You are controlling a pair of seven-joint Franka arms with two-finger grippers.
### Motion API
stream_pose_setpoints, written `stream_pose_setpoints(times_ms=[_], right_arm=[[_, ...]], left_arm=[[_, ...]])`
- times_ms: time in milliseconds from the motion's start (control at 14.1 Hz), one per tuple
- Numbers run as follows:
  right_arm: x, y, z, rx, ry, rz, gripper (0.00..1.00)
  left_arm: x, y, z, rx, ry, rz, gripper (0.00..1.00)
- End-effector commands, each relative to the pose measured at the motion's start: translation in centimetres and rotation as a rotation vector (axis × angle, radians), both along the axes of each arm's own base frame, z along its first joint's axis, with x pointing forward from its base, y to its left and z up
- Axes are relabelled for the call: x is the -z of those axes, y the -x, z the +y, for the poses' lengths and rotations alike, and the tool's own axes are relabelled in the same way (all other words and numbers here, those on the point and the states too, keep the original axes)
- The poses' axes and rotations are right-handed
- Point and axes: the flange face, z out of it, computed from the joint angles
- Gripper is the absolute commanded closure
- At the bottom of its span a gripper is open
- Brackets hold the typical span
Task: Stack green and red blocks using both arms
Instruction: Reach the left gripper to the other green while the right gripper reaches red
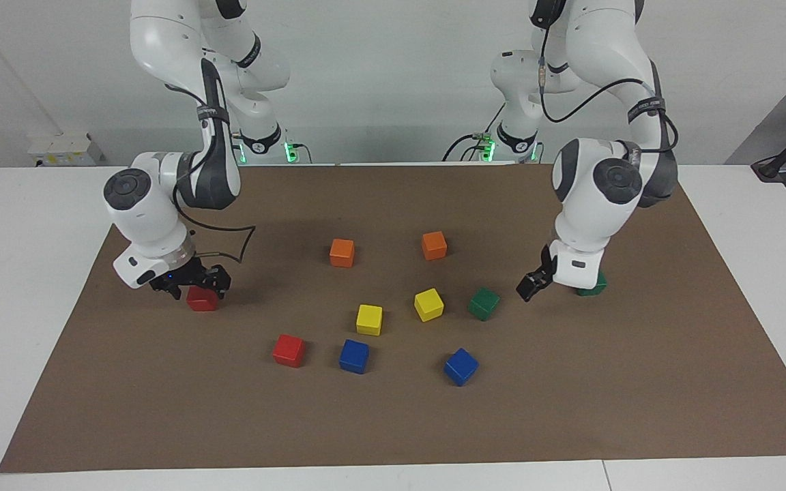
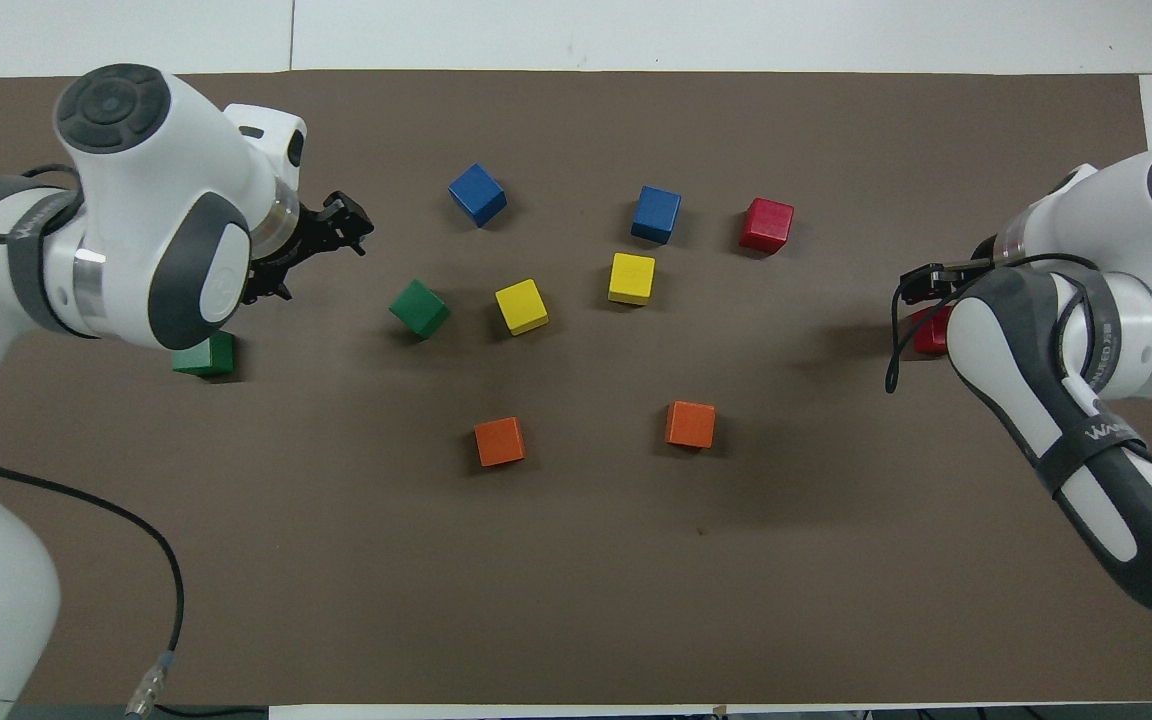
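Right gripper (image 1: 196, 290) jaws open above a red block (image 1: 202, 299), left gripper (image 1: 531, 285) jaws released beside a green block (image 1: 484, 303) on the bench (image 1: 161, 409)

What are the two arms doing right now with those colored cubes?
Right gripper open above a red block. Left gripper over the mat between two green blocks, holding nothing. No stack yet. Nothing in the way.

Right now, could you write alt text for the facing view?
Two white robot arms reach onto a brown mat scattered with coloured cubes. The right tool hovers over a red cube; the left tool hangs between two green cubes.
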Motion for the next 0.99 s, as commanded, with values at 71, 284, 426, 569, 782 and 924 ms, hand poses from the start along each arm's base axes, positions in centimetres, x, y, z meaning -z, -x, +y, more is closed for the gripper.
stream_pose_setpoints(times_ms=[71,284,426,569,782,924], right_arm=[[-3.7,-3.0,5.9,0.081,0.022,-0.038,0.0],[-2.5,-5.6,11.5,0.256,0.001,-0.059,0.0],[0.2,-7.6,13.9,0.312,0.011,-0.058,0.0],[1.5,-9.0,16.6,0.32,0.011,-0.069,0.0],[3.5,-10.1,18.5,0.319,0.013,-0.085,0.0],[4.3,-10.3,18.6,0.312,0.019,-0.094,0.0]], left_arm=[[4.7,0.1,-4.2,-0.121,-0.085,-0.075,0.0],[6.9,1.6,-5.2,-0.111,-0.079,-0.084,0.0],[8.0,2.4,-5.5,-0.123,-0.081,-0.077,0.0],[9.4,4.1,-6.0,-0.102,-0.072,-0.088,0.0],[10.2,5.2,-6.4,-0.102,-0.066,-0.093,0.0],[10.4,5.2,-6.4,-0.141,-0.066,-0.093,0.09]])
